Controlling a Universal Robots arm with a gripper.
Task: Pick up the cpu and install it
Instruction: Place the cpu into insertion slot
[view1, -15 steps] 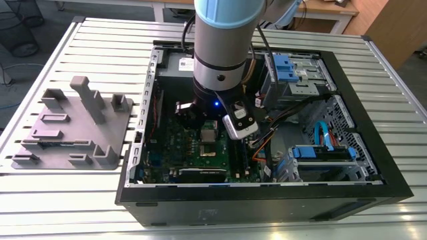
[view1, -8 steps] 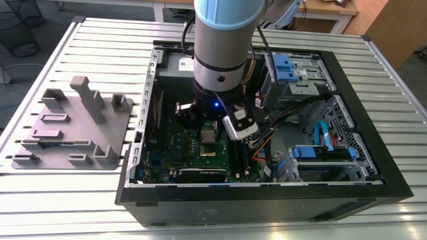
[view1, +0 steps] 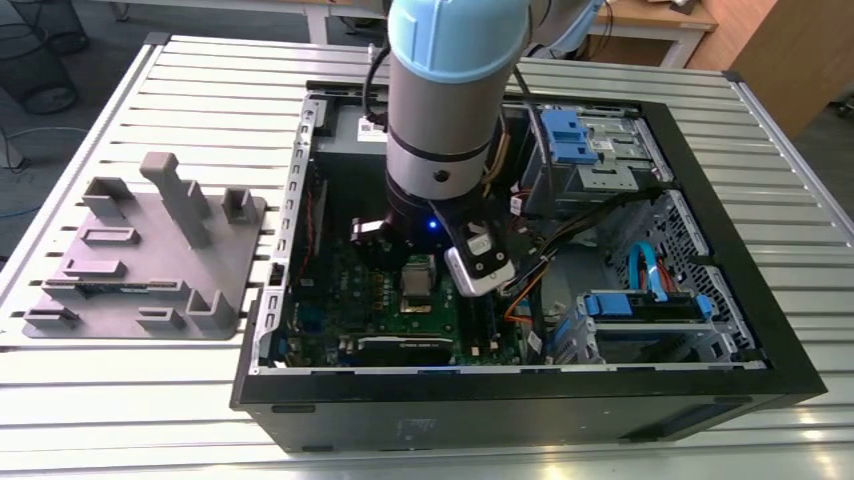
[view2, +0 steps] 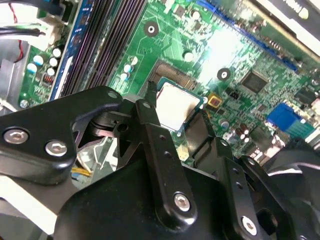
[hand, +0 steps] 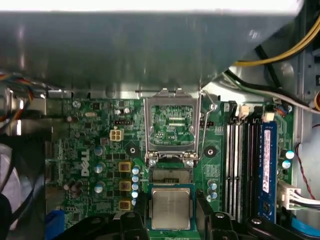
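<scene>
The cpu (hand: 171, 207), a small square chip with a pale metal top, sits between my gripper's (hand: 172, 222) two black fingers (hand: 131, 222). It hovers over the green motherboard (hand: 90, 150), partly covering the socket (hand: 170, 176). The socket's metal frame lid (hand: 172, 125) stands flipped open beyond it. In the second wrist view the cpu (view2: 176, 104) shows between the fingers (view2: 150, 125) of my gripper (view2: 177, 114), just beside the socket's pin field (view2: 172, 75). In the exterior view my gripper (view1: 424, 265) reaches down into the open computer case (view1: 747, 300), above the motherboard (view1: 387, 320).
A grey plastic holder plate with blocks (view1: 147, 260) lies on the slatted table at the exterior view's left. Memory slots (hand: 240, 165) run beside the socket. Cables (view1: 561, 235) and blue drive bays (view1: 641, 305) fill the case on the exterior view's right.
</scene>
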